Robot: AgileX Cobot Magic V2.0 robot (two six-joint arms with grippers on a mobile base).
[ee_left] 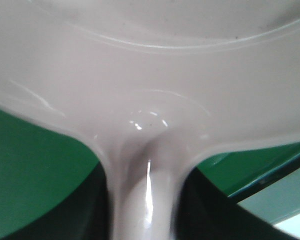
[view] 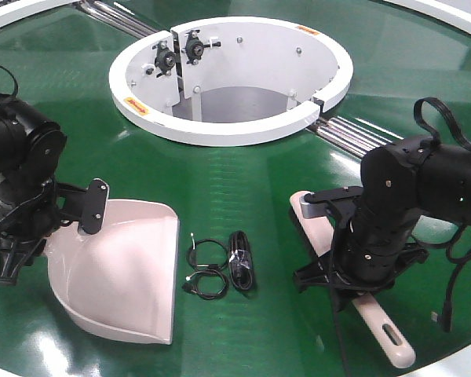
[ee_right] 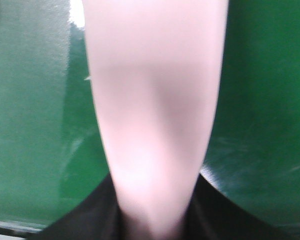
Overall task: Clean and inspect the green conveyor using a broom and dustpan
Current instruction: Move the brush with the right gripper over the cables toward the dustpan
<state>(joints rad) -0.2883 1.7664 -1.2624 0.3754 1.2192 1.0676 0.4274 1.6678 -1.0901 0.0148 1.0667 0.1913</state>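
The beige-pink dustpan [view: 125, 275] lies on the green conveyor [view: 251, 188] at the left, with its flat lip facing right. My left gripper [view: 27, 236] is shut on its handle; in the left wrist view the handle [ee_left: 145, 195] runs between the dark fingers [ee_left: 90, 215]. The slim beige broom [view: 388, 334] lies at the right, its slotted end near the front edge. My right gripper [view: 361, 271] is shut on its handle [ee_right: 155, 125], which sits between the dark fingers [ee_right: 225, 215]. The broom's bristles are hidden.
A bundle of black cables [view: 220, 267] lies on the belt between the dustpan and the broom. The white-rimmed central opening [view: 228, 133] is behind them. Silver roller strips [view: 353, 133] run to its right. The belt's white front edge [view: 455, 365] is close.
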